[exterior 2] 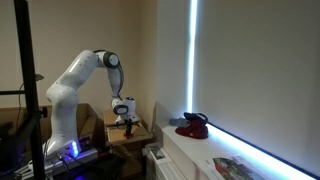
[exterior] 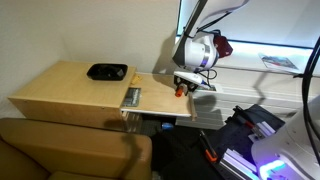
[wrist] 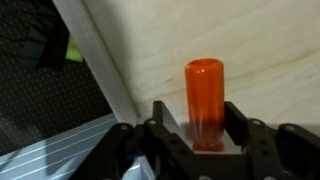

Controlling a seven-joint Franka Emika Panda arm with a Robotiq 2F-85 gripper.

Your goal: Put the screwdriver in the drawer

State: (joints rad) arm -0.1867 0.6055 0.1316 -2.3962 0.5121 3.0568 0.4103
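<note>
Step in hand: release. My fingers [wrist: 162, 122] are narrowed around the orange handle of the screwdriver [wrist: 203, 98], which is in the open drawer. The pads do not clamp it.

Next move, by my judgement: finish opening my fingers, lift clear, leave the screwdriver in the drawer.

The drawer edge runs just beside the handle. The black tray [exterior: 106, 71] is well apart.

The screwdriver [wrist: 203, 100] had a glossy orange-red handle. The claw [wrist: 202, 128] was matt black. The bench [wrist: 260, 40] was pale blond wood with faint grain. The tray [exterior: 106, 71] was black, and the arm [exterior 2: 72, 78] was white.
</note>
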